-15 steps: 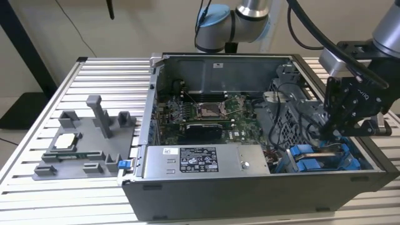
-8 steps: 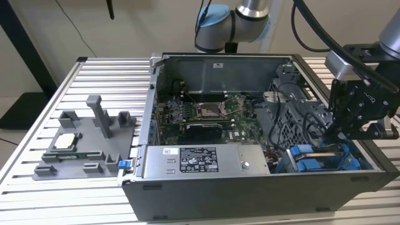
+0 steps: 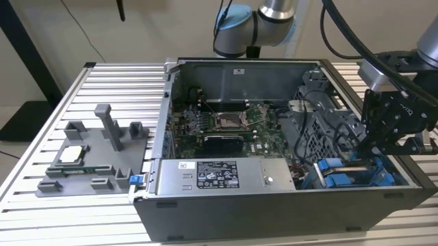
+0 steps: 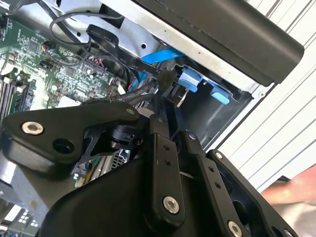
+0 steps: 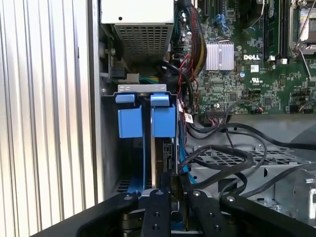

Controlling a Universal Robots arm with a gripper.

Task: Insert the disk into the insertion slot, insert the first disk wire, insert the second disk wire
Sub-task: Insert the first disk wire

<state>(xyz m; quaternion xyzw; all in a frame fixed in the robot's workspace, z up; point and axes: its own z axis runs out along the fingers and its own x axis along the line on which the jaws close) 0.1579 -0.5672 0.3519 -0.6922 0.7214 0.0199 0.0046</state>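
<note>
Pincer point(image 4: 165, 94): clenched, I judge, on a black wire plug point(image 4: 168, 79) right at the bay.
Disk point(image 5: 163, 148): standing on edge, seated deep inside the insertion slot point(image 5: 141, 89).
Done: disk insertion, it seems.
Left: the wires; I cannot tell whether either is plugged.

Black gripper point(image 4: 168, 98) linkage in the foreground, reaching into the open computer case point(image 4: 232, 44). Its tip lies just beside two blue plastic fittings point(image 4: 189, 79) at the insertion slot point(image 4: 205, 111). A green motherboard point(image 4: 44, 64) and black cables point(image 4: 98, 34) lie beyond, and a blue ribbon point(image 4: 160, 55) runs along the case wall. A ribbed metal table point(image 4: 281, 123) lies outside the case.
</note>
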